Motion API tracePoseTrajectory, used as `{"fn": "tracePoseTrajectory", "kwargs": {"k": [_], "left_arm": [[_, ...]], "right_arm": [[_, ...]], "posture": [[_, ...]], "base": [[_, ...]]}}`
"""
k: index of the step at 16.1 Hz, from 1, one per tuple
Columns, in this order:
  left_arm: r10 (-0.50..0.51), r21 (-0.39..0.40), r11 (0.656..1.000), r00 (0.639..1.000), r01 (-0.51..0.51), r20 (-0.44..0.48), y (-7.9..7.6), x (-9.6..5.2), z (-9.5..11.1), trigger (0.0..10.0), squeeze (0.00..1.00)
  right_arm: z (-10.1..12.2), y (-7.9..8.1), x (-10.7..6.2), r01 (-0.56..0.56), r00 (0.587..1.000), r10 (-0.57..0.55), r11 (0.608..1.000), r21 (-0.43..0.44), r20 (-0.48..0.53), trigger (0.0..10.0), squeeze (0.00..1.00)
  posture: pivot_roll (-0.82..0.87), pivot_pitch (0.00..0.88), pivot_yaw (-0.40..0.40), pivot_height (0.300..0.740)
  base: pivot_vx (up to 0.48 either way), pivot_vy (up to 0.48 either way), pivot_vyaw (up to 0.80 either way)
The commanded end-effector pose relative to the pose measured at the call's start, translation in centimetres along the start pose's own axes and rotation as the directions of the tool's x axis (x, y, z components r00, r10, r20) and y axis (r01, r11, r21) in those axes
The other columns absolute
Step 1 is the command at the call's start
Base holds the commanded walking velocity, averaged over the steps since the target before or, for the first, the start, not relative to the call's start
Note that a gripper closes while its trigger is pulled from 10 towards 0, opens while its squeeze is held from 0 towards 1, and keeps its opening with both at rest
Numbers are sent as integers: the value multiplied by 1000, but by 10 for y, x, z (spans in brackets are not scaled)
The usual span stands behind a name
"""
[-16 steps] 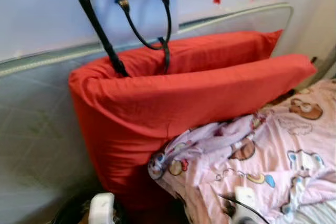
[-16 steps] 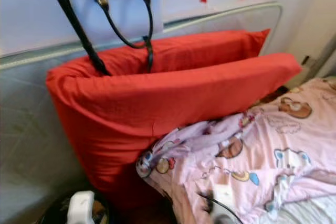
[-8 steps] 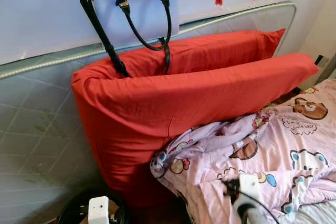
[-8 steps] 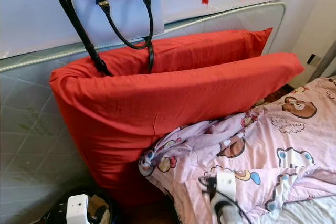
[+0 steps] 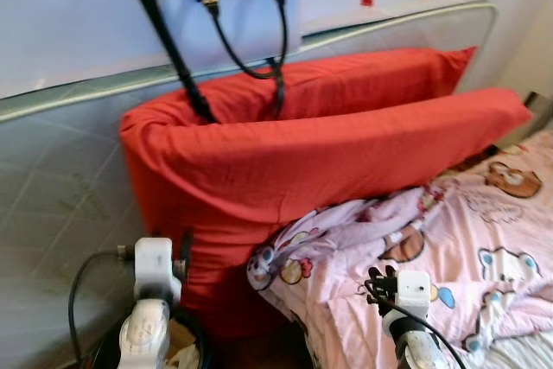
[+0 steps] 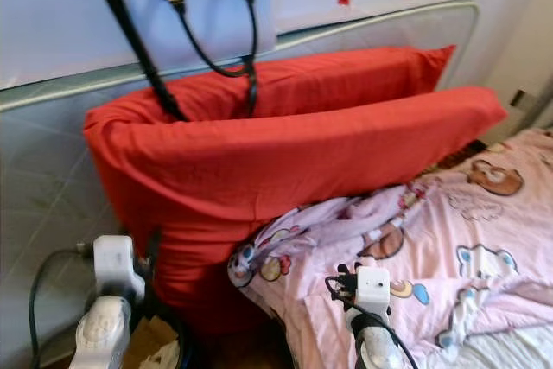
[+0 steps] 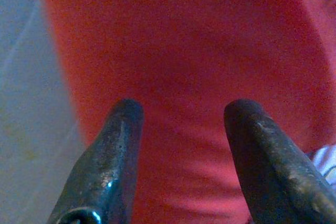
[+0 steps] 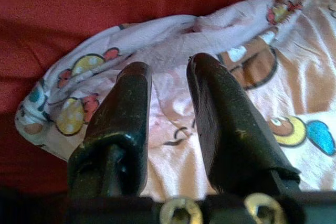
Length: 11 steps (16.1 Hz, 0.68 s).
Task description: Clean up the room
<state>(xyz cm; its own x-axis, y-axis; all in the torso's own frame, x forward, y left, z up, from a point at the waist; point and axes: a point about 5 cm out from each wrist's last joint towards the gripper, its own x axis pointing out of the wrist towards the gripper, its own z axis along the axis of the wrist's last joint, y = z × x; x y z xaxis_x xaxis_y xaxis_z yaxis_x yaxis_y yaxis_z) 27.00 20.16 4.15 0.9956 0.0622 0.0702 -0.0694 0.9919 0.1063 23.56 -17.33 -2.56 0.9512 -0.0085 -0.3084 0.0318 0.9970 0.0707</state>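
Pink quilt lies bunched against the red pillows; right gripper is held over its crumpled edge, narrowly parted, empty; left gripper spread wide facing pillows; a thick fold should be pinched.

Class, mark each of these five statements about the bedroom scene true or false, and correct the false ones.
1. Two red pillows lean against the upright mattress. True.
2. The handbag is black with white handles. False: it is pale with black handles.
3. The left gripper is open, facing red fabric. True.
4. The right gripper is clamped on the pink cartoon blanket. False: its fingers stand slightly apart above the blanket, holding nothing.
5. The blanket covers the pillows completely. False: it overlaps only their lower edge.
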Motion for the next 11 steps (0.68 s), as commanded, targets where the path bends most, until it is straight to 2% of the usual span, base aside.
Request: {"fn": "tracePoseTrajectory", "kwargs": {"k": [1, 3, 5, 8, 9, 10, 11], "left_arm": [[-15, -36, 999, 990, 10, -139, 1, -12, -21, 10000, 0], [-24, -35, 999, 990, 19, -140, 1, -14, -20, 10000, 0], [-32, -68, 997, 994, 25, -105, -2, -19, -14, 10000, 0], [-40, -74, 997, 992, 32, -117, -2, -20, -13, 10000, 0], [-41, 33, 998, 995, 44, -93, -1, -22, -13, 10000, 0], [-57, 156, 986, 997, 64, -52, 0, -26, -12, 10000, 0], [-59, 180, 981, 997, 66, -44, 1, -26, -11, 10000, 0]], "right_arm": [[-2, 1, -3, -8, 1000, 8, 1000, -8, 1, 10000, 0], [-5, 0, -7, 4, 1000, -4, 1000, -3, 7, 10000, 0], [-6, -1, -10, 17, 1000, -17, 1000, -7, 9, 10000, 0], [-12, -1, -11, 29, 999, -30, 1000, -8, -41, 10000, 0], [-11, 1, -10, 15, 999, -16, 1000, -14, -36, 10000, 0], [-7, 2, -8, 2, 1000, -3, 999, -32, -21, 10000, 0], [-5, 1, -7, 8, 1000, -8, 999, -40, -13, 10000, 0]], "posture": [[11, 0, -21, 730], [11, 0, -22, 730], [11, 0, -23, 730], [7, 0, -23, 716], [7, 0, -25, 706], [13, 0, -29, 696], [10, 0, -26, 696]], "base": [[0, 0, 0], [0, 0, 0], [0, 0, 0], [0, 0, 0], [0, 0, 0], [0, 0, 0], [0, 0, 0]]}}
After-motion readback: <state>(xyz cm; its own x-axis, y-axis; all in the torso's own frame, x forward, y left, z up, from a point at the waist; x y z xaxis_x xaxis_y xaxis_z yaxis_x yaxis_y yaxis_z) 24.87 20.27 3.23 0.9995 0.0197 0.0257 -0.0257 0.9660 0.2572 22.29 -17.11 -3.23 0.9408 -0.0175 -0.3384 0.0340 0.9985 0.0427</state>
